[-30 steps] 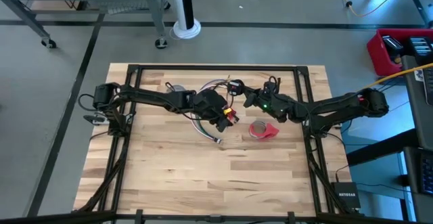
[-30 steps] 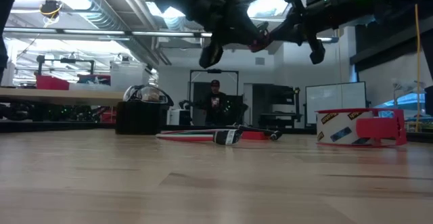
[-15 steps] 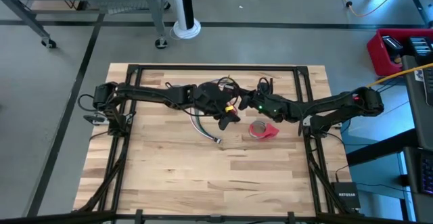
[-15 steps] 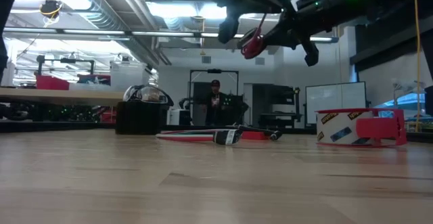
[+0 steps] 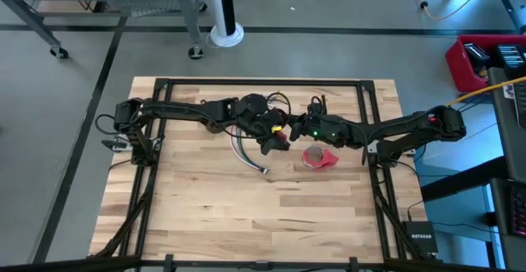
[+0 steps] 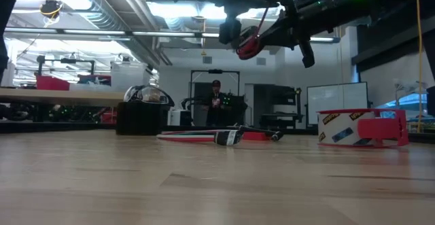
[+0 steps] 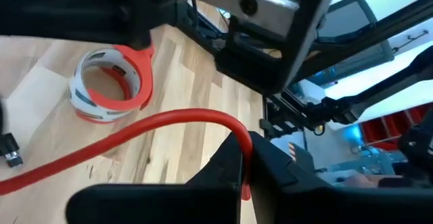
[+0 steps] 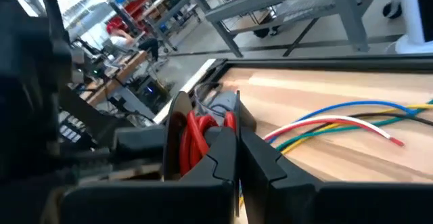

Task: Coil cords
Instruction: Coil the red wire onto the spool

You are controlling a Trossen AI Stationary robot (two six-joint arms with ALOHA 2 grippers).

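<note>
While both arms reach inward from opposite sides of the tabletop [image 5: 205, 214], their hands meet above its far middle, raised clear of the wood.

Left arm pose: stretched from the left edge toward the centre, bent down at the wrist.
Left hand [image 5: 271, 143]: fingers closed on a red cord [image 7: 162, 126], which bends sharply where they pinch it and runs off toward the wood.
Right arm pose: stretched from the right edge toward the centre, a green light showing on its forearm.
Right hand [image 5: 289, 129]: fingers shut together, pinching a small black-and-red coil [image 8: 196, 132].
Coil position: held aloft between the two hands, seen in the low view as a red loop [image 6: 249, 45] hanging below the dark arms.
Long wire bundle [image 5: 246, 153]: one, lying on the tabletop just nearer than the hands, its plug end [image 5: 264, 171] pointing toward the near edge; red, green, white and blue strands show in the right wrist view [image 8: 345, 126].
Tape roll [image 5: 319, 158]: one, red and white, on the wood near the right hand and apart from the bundle.
Tape writing: dark print on its white side [image 6: 343, 131], too small to read.
Arms counted: two.
Cords counted: two told with certainty, the raised coil and the bundle lying flat.
Background: one person [image 6: 216, 102] standing far behind the tabletop in the low view.
</note>
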